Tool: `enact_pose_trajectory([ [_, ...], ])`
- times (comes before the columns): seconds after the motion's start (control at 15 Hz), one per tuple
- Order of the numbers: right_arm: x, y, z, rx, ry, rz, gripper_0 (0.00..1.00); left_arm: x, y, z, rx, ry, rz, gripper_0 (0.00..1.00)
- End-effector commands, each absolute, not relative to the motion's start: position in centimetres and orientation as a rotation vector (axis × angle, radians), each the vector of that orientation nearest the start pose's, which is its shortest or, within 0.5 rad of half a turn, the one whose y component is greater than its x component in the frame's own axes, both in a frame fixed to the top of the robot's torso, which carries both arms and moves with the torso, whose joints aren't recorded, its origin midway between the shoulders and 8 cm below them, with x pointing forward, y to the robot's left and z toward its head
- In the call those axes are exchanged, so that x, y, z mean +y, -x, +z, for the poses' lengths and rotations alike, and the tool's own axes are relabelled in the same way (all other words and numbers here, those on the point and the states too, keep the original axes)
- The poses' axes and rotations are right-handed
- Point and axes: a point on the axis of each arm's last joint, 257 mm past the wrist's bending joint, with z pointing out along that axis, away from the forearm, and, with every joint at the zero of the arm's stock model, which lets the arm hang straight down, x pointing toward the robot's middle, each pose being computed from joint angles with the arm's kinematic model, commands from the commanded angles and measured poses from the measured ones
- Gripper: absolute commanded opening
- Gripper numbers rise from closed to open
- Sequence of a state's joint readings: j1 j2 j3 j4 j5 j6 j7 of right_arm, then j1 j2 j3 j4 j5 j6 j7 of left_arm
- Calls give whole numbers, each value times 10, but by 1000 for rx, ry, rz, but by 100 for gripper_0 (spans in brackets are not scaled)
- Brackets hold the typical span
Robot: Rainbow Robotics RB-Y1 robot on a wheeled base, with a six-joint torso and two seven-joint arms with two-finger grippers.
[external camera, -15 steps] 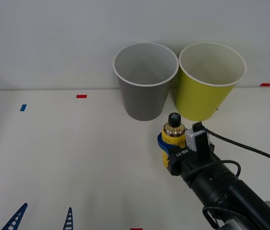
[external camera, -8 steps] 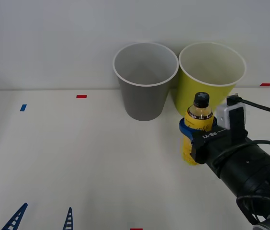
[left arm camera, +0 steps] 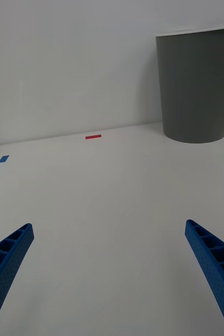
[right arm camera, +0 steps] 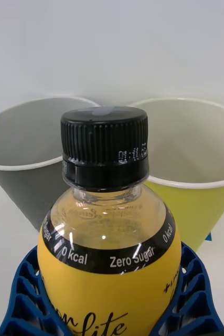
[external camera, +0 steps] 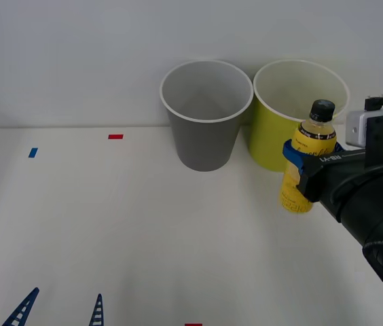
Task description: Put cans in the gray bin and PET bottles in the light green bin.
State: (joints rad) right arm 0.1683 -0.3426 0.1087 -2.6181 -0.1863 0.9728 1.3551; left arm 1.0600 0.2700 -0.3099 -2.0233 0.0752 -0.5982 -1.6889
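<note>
My right gripper [external camera: 299,165] is shut on the PET bottle [external camera: 305,161], a small clear bottle with a yellow label and black cap [right arm camera: 104,140]. It hangs upright above the table, right in front of the light green bin [external camera: 293,119], with its cap near rim height. The gray bin [external camera: 205,115] stands just left of the green one, and both look empty. In the right wrist view the bottle [right arm camera: 107,262] sits between the blue fingers [right arm camera: 195,296], with the gray bin [right arm camera: 25,163] and light green bin [right arm camera: 195,173] behind it. My left gripper [external camera: 59,309] stays open low at the front left.
Small red [external camera: 115,136] and blue [external camera: 32,153] tape marks lie on the white table, with another red mark [external camera: 193,324] at the front edge. A plain wall stands close behind the bins. In the left wrist view the gray bin [left arm camera: 198,86] stands far off.
My right gripper has lifted the bottle and carried it right and back, from in front of the gray bin to the front of the light green bin. The left arm has not moved.
</note>
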Motion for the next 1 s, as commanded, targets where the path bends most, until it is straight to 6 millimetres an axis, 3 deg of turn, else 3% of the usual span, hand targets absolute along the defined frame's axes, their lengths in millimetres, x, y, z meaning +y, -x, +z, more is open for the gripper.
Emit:
enact_pose_trajectory([
  [0.07, -188, -434, -1, 1604, 129, 217, 4, 226, -224, -256, 1580, -109, 44, 100],
  [0.33, -206, -442, 45, 1553, 63, 260, 4, 226, -224, -256, 1580, -109, 44, 100],
  [0.53, -200, -445, 83, 1471, 99, 255, 4, 226, -224, -256, 1580, -109, 44, 100],
  [1.0, -209, -495, 93, 1432, 107, 232, 4, 226, -224, -256, 1580, -109, 44, 100],
])
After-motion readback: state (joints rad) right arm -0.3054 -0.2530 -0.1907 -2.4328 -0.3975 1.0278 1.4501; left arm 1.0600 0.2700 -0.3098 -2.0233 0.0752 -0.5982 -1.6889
